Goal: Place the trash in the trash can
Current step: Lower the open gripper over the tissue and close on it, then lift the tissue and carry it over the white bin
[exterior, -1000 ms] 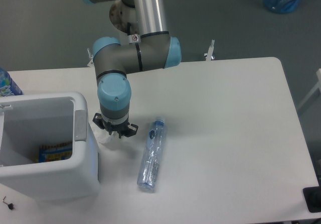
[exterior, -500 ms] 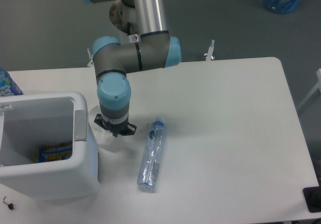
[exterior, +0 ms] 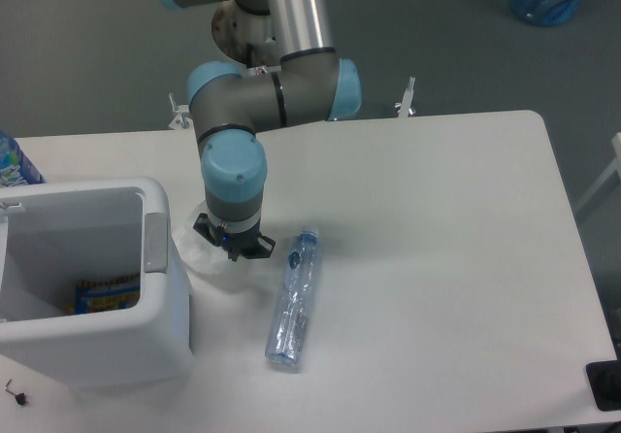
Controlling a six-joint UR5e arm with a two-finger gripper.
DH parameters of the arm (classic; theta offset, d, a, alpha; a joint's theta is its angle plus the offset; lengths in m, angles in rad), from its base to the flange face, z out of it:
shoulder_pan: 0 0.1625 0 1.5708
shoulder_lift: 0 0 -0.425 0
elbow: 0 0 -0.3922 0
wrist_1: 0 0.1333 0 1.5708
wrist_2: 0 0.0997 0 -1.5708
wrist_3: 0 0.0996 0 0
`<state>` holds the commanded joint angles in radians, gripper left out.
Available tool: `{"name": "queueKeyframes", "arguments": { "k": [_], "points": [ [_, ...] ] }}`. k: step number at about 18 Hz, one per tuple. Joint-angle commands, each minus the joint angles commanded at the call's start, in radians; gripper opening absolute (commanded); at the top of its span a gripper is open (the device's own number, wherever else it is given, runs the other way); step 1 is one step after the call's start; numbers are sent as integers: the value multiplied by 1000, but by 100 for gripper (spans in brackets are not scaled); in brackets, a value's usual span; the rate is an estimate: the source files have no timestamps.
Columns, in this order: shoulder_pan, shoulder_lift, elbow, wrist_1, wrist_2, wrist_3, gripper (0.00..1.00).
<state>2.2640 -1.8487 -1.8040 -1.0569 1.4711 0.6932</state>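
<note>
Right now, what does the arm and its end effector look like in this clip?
The arm has a polished silver metal tube link, dark grey joint housings and light blue round end caps. A small white sticker with a red mark sits near the elbow joint. The wrist is grey with a blue cap facing the camera. The end effector is small, black and spiky in outline. No cables are visible.

trash can (exterior: 165,326): white plastic, smooth, slight sheen. flattened bottle (exterior: 294,299): clear plastic, creased, glinting. tissue wad (exterior: 201,254): soft white paper, crumpled, matt. table (exterior: 437,258): smooth, pale, matt. arm (exterior: 291,16): brushed metal tube, glossy blue plastic caps.
</note>
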Motion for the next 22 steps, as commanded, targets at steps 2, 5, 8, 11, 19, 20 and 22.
{"name": "queueKeyframes", "arguments": {
  "k": [2,5,8,11,19,20,22],
  "points": [
    [31,52,3,3,-9,25,2],
    [64,111,34,9,-31,28,2],
    [132,132,92,17,-141,26,2],
    [196,144,155,70,-248,16,2],
    [272,144,307,96,-403,-187,2],
    [273,144,308,121,-414,-216,2],
    [269,144,302,147,-442,-279,2]
  ]
}}
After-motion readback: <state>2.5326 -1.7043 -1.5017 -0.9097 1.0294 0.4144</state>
